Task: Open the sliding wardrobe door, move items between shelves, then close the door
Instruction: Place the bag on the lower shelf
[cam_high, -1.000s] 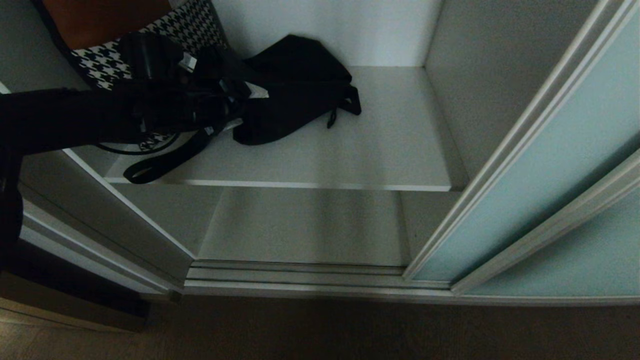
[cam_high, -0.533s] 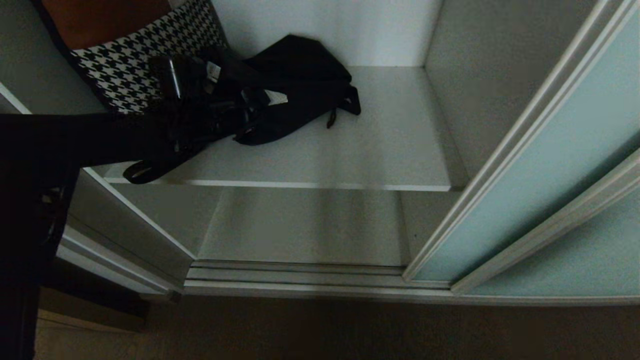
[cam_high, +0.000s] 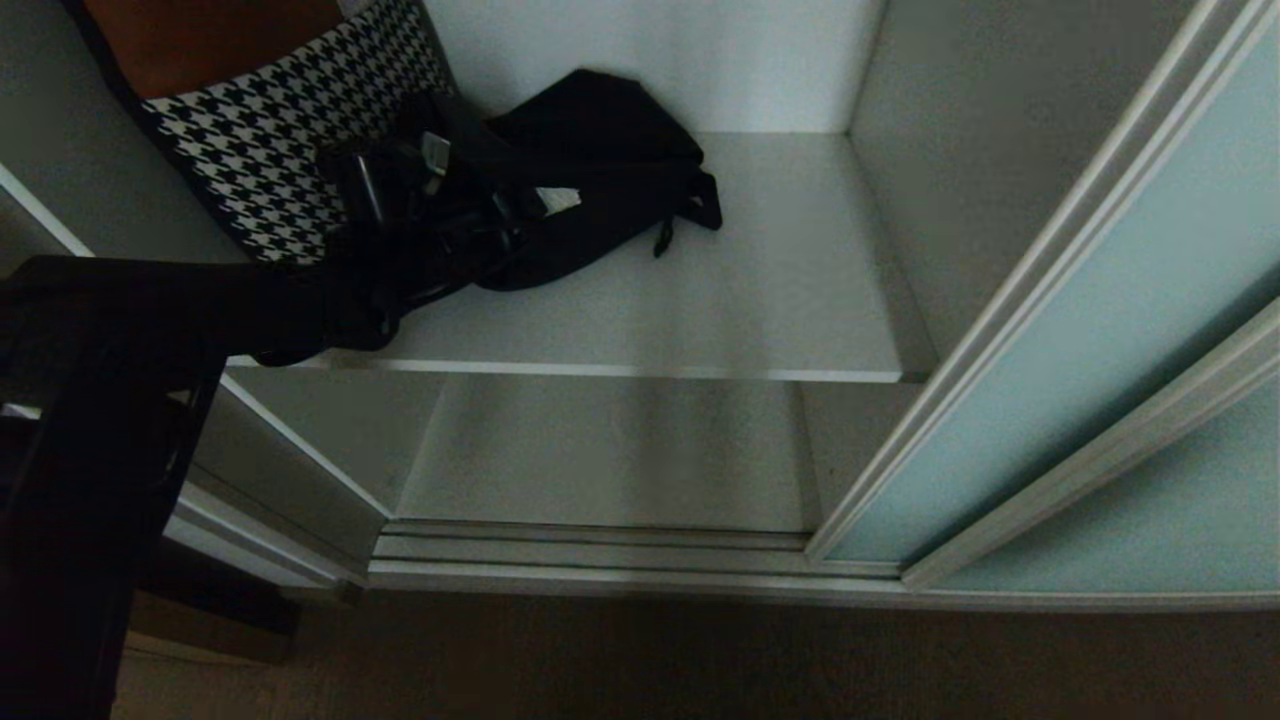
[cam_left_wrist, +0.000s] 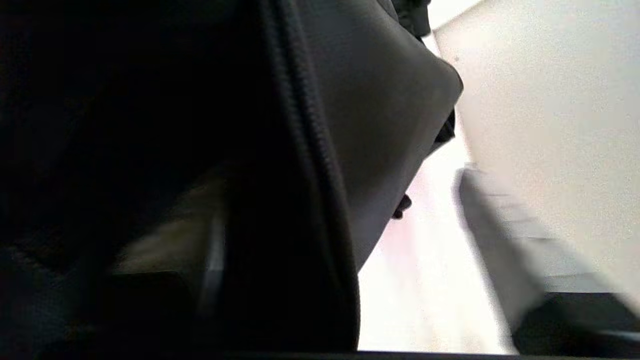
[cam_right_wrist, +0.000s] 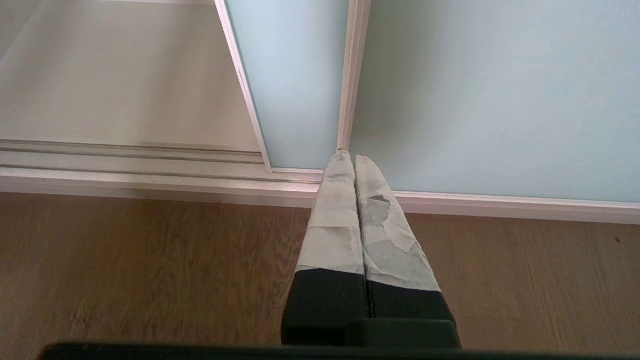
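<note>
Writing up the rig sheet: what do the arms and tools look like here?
Left arm: all black, bulky links, small white labels near the left tool. Right tool: two long tapered fingers wrapped in worn pale grey tape over black bases. No loose cables visible.

Black bag (cam_high: 600, 170) lies on shelf (cam_high: 760, 300), door (cam_high: 1120, 330) right.

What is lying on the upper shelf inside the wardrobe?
On the upper shelf lie a black bag and a houndstooth bag beside it. The left gripper reaches in over them and hides where the two bags meet.
</note>
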